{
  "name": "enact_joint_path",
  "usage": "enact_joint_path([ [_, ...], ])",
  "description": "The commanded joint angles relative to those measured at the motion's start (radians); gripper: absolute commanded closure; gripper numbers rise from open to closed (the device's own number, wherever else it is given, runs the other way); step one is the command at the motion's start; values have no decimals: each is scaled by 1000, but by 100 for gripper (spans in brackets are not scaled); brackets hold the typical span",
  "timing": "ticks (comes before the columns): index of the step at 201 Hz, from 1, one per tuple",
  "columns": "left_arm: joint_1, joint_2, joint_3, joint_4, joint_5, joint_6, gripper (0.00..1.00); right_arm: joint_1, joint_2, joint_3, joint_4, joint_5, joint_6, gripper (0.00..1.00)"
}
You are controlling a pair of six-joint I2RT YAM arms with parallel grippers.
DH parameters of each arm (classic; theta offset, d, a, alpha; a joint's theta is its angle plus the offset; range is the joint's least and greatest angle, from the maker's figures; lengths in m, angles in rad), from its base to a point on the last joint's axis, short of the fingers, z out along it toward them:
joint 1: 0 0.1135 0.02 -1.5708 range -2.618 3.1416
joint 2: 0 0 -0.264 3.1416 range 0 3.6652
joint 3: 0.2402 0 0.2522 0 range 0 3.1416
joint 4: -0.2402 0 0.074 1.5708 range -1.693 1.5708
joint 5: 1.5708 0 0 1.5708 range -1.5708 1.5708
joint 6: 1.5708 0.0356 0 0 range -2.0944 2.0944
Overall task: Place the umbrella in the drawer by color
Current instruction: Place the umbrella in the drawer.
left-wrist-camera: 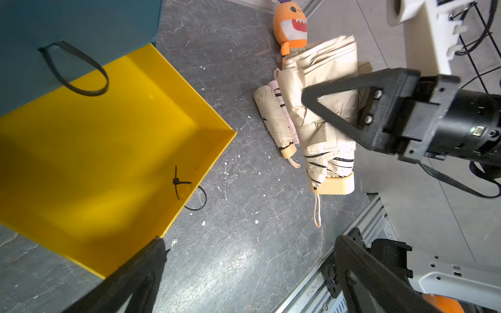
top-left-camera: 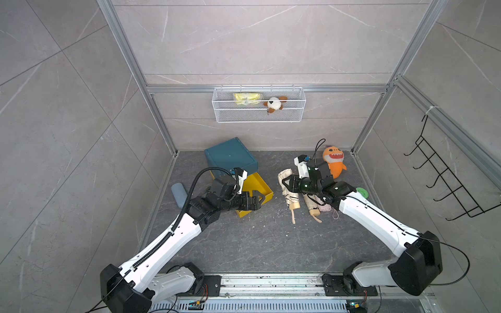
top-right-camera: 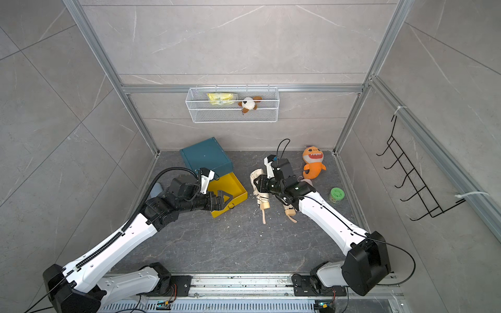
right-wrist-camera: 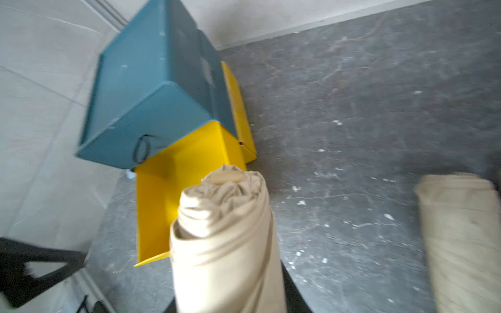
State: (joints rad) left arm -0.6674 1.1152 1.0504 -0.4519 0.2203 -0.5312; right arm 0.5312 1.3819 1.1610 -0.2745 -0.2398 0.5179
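2 cream umbrellas lie right of centre in both top views. The right gripper (top-left-camera: 284, 184) is clamped round the umbrella (top-left-camera: 291, 199) nearer the yellow drawer (top-left-camera: 261, 185). The left gripper (top-left-camera: 259, 199) hangs spread wide over that drawer.

Left wrist view: a jaw crosses the canopy mid-length, upper right.

Right wrist view: umbrella (right-wrist-camera: 225, 230) at lower centre.

Judgement: light, soft slippery fabric over a stiff shaft; a mid-body hold suits.

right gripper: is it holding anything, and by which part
Yes: the right gripper is clamped on the beige folded umbrella, with its jaws around the middle of the rolled canopy.
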Motion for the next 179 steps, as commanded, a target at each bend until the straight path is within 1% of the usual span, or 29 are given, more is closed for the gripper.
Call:
enact_joint_path([
  [1, 6, 11, -7, 112, 107, -12, 0, 24, -30, 20, 237, -155, 138, 68],
  [16, 6, 9, -19, 167, 143, -29, 0, 37, -2, 11, 357, -212, 219, 68],
  [35, 5, -2, -31, 206, 149, -39, 0, 49, 52, 1, 515, -268, 319, 68],
  [49, 9, -9, -41, 227, 158, -42, 0, 59, 94, -11, 633, -294, 385, 68],
  [68, 19, -28, -63, 276, 171, -54, 0, 76, 141, -17, 732, -309, 445, 68],
  [106, 60, -79, -119, 355, 179, -85, 0, 99, 175, -10, 799, -317, 484, 68],
  [144, 107, -91, -134, 382, 198, -100, 0, 114, 175, -28, 843, -321, 495, 68],
  [148, 111, -89, -134, 384, 203, -102, 0, 115, 175, -31, 853, -323, 524, 68],
  [179, 138, -77, -148, 443, 241, -124, 0, 118, 175, -51, 908, -342, 560, 69],
])
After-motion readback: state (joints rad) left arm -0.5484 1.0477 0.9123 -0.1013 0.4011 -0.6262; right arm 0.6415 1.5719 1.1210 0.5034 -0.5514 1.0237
